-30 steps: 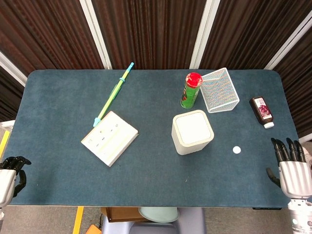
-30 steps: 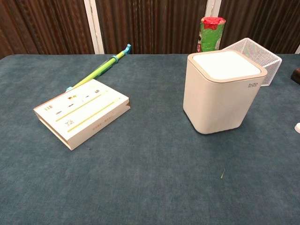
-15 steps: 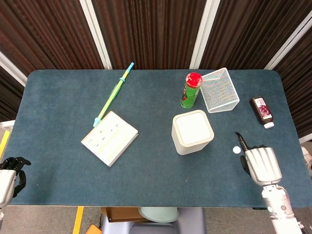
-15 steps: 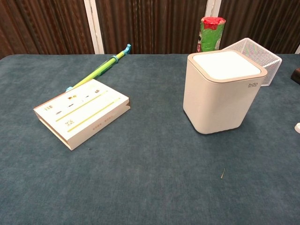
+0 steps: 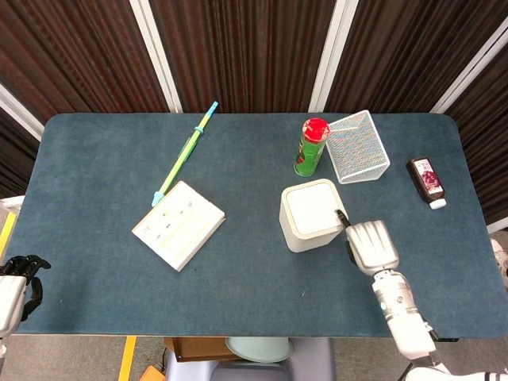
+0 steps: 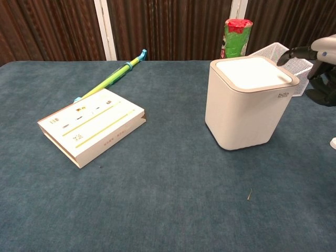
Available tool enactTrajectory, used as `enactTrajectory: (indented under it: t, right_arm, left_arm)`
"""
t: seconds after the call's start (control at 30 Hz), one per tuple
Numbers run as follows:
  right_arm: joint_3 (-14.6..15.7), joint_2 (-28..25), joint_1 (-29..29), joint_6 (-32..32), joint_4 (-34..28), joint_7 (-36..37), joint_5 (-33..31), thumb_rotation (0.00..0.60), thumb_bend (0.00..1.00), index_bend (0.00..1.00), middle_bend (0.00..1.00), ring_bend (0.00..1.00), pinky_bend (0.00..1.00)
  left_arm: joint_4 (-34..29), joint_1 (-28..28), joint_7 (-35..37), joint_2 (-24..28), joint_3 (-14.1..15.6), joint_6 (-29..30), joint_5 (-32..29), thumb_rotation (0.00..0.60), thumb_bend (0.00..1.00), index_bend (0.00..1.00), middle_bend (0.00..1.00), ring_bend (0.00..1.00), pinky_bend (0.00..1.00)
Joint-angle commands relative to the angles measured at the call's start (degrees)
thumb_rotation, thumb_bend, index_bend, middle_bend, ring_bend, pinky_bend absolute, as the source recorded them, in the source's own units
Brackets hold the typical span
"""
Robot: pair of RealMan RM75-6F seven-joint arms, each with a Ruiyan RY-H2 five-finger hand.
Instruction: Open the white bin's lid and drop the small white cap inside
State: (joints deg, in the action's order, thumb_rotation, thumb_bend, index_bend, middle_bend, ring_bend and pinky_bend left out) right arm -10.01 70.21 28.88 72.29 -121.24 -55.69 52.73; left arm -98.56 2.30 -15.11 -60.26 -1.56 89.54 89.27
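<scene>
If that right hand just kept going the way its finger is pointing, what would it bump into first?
Most likely the white bin: the right hand points a finger at the near corner of the lid, though contact is unclear.

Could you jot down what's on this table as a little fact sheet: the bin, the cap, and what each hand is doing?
white bin: upright, lid closed
small white cap: on the table right of the bin, only seen at the chest view's edge
right hand: beside the bin, one of its fingers pointing at the lid's rim; contact unclear
left hand: at the table's near left corner, fingers curled, holding nothing
</scene>
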Motion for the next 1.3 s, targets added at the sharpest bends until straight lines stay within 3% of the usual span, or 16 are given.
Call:
enactTrajectory:
  t: [0.03,0.7,1.07,1.17,1.23,1.3]
  right_arm:
    - [0.4,1.4,1.3,-0.3,0.6,-0.9,-1.2,0.6,0.59,0.28,0.82,0.83,0.79]
    - [3.6,4.2,4.1,2.3,2.6,0.1,-1.0,0.6,0.59,0.29,0.82,0.83,0.79]
    - [4.5,1.3,-0.9,15.1,2.3,4.4,17.6,0.6,0.59,0.28,0.82,0.82,0.79]
    - [5.1,-1.1,-3.0,17.7,1.8,6.2,21.6,0.6,0.53,0.24,0.74,0.74,0.76]
    - [5.9,-3.1,-4.8,19.1,1.3,7.8,23.4,0.6,0.44,0.21,0.57,0.57,0.74]
    - [6.7,-4.9,-6.4,19.9,1.2,9.4,24.3,0.6,0.37,0.21,0.46,0.41,0.74]
  left_arm:
    - [0.0,0.0,0.1,0.1,0.0,0.1,0.0,0.6,0.73,0.42,0.35,0.29,0.52]
    - [0.1,-0.1,0.8,0.2,-0.2,0.2,-0.1,0.6,0.73,0.42,0.35,0.29,0.52]
    - [0.0,0.0,0.7,0.2,-0.2,0.1,-0.2,0.6,0.73,0.42,0.35,0.29,0.52]
    - [-0.1,0.0,0.5,0.2,-0.1,0.1,-0.1,0.6,0.73,0.42,0.35,0.29,0.52]
    - [-0.1,0.0,0.4,0.1,0.0,0.0,-0.1,0.6,0.73,0.42,0.35,0.29,0.52]
    - [0.0,0.1,0.4,0.1,0.0,-0.2,-0.1,0.6,0.73,0.42,0.35,0.29,0.52]
